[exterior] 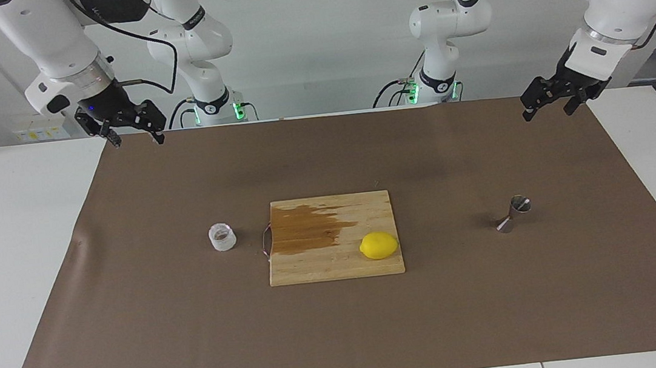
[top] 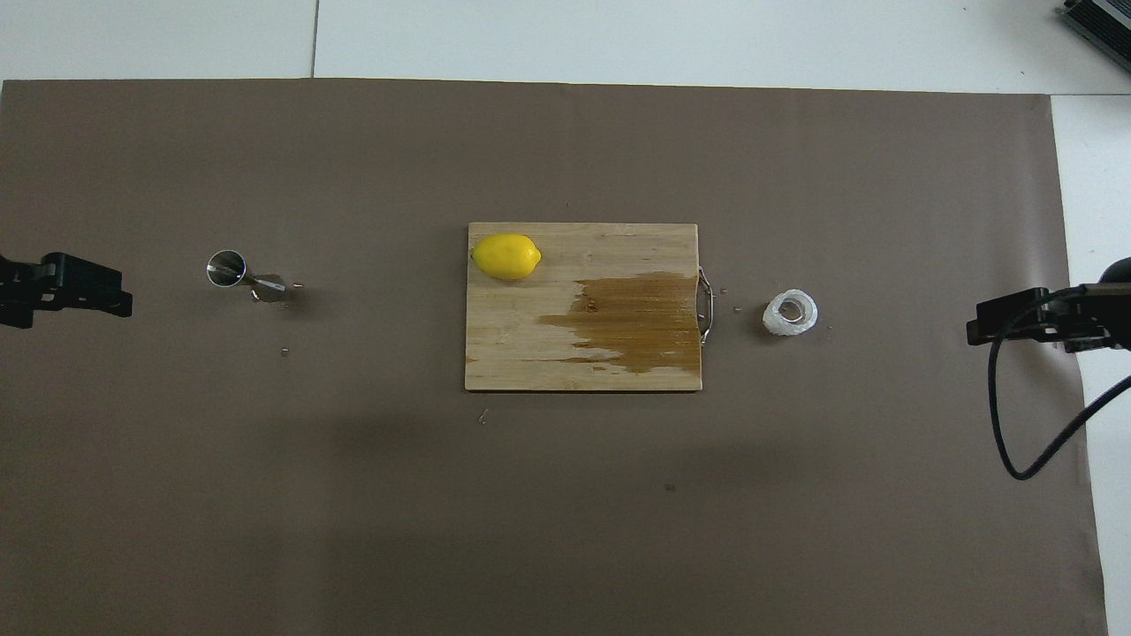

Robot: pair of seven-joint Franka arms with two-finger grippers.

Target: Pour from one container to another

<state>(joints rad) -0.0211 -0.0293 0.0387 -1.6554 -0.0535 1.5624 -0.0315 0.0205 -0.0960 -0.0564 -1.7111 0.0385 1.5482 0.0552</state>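
Brown paper mat [exterior: 198,344] is covering most of the tabletop and carrying everything. Working from the robots' edge outward.

Both grippers are hanging high over the mat's two ends, well apart from every object. The right gripper [exterior: 132,133] is hovering with fingers spread wide and nothing between them. The left gripper [exterior: 547,105] is hovering likewise, wide open and holding nothing.

Along the mat's middle line: a wooden cutting board [exterior: 336,262] is lying at centre, showing a dark wet-looking stain on the half toward the right arm's end. The clear cup [exterior: 222,237] is standing upright on the mat just beside the board's handle edge, toward the right arm's end; brownish bottom visible, contents not readable. The steel jigger [exterior: 513,214] is standing on the mat well apart from the board, toward the left arm's end, appearing upright. A lemon [exterior: 379,245] is resting on the board's corner farthest from the robots, on the jigger's side.

Judgement: step in hand is the first reach; nothing is grasped yet. The right arm is better placed for the cup. Approach should be descending straight down, fingers straddling the wall, squeezing lightly since the thin wall may flex. The carry is passing over board and lemon, so lifting clear matters. The jigger is narrow-waisted and light; steadying it with the left gripper looks wise.
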